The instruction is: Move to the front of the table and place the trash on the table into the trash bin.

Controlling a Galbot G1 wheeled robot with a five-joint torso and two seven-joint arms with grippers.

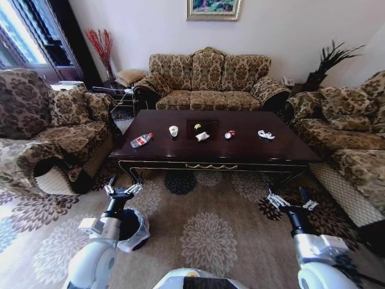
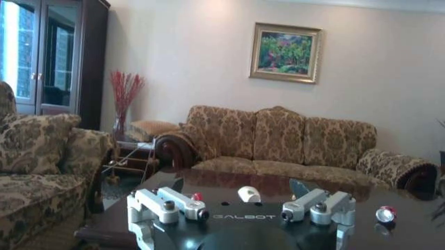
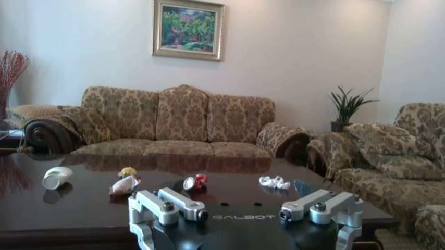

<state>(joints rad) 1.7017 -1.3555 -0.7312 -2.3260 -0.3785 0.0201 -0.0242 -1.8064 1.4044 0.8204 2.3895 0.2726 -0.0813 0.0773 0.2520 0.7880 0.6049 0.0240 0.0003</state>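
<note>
Already fronting the table [image 1: 252, 150]; both grippers, left [image 1: 122, 190] and right [image 1: 293, 201], fingers apart, empty. Trash ahead of them, bottle [image 1: 141, 140] nearest left fingers; bin [image 1: 133, 229] below. Next: reach, grasp.

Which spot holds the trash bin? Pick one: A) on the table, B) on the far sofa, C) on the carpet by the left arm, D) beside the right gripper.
C: the trash bin stands on the carpet against the robot's left arm, short of the table.
</note>
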